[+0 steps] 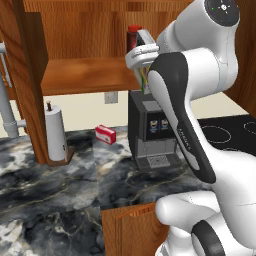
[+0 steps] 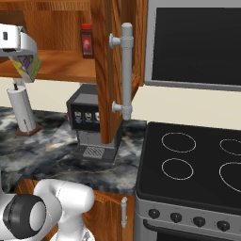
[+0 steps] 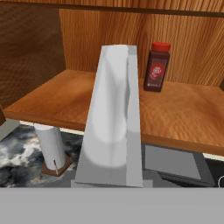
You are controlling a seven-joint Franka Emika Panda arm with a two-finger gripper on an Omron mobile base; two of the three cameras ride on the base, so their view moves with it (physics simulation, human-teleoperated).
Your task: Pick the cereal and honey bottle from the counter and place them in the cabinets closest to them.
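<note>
While my claw [image 2: 19, 59] is clamped narrow on the cereal [image 2: 26, 66], the box hangs at upper left of the right base view, just off the shelf edge of the cabinets [image 1: 85, 75]. Risk, as I judge it: the box's lower edge catches the shelf lip and tips, or nudges the dark red jar [image 3: 156, 67] standing further back. Below lies the counter [image 1: 45, 195], with a coffee machine [image 2: 92, 124] and paper-towel roll [image 1: 55, 132].

A: The arm [image 1: 180, 115] hides most of the cereal [image 1: 144, 80].
B: Agreed. In the hand view the jaws are behind its pale side, and the red jar [image 3: 156, 68] label is too blurred to read.
</note>
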